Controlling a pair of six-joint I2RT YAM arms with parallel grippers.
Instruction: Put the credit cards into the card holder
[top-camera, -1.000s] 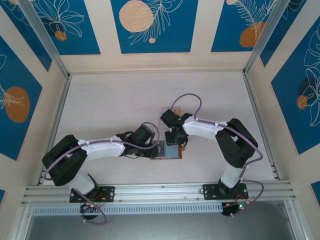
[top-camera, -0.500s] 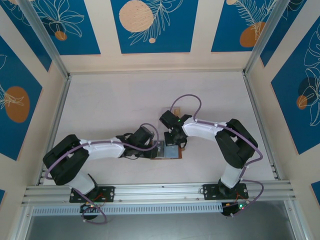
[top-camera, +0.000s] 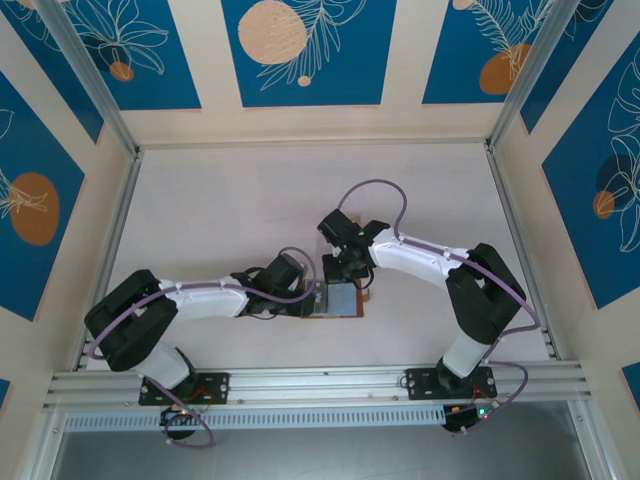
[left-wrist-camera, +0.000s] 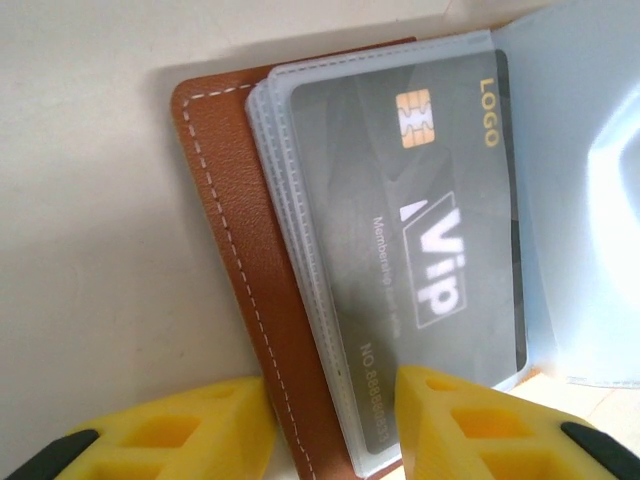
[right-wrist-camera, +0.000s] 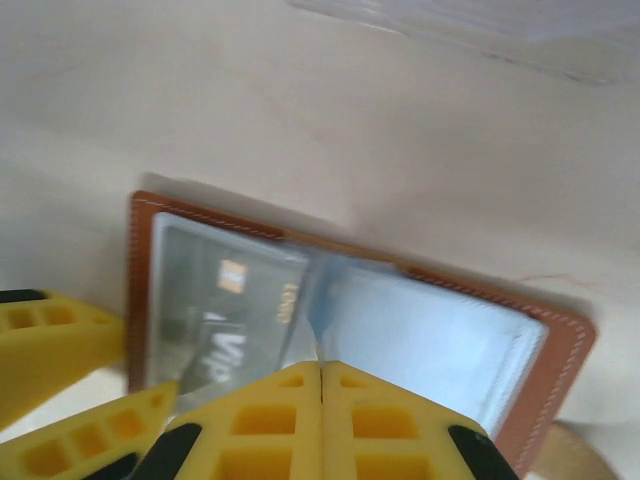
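Where the card holder (top-camera: 338, 300) lay: open and flat on the counter (top-camera: 230, 200), about midway between its left and right edges and nearer the near edge than the far one.
Left hand (left-wrist-camera: 335, 395): jaws part open astride the card holder's left cover edge; whether they pinched it could not be told.
Right hand (right-wrist-camera: 320, 385): closed, apparently nipping a clear leaf (right-wrist-camera: 312, 300) raised near the fold.
Why so held: probably one hand steadied the card holder while the other lifted a leaf to expose a pocket (my reading).
Card holder's look: reddish-brown leather, pale stitching, a stack of clear sleeves inside.
Black card (left-wrist-camera: 420, 230): already sleeved on the left side, with its chip and "VIP" showing.
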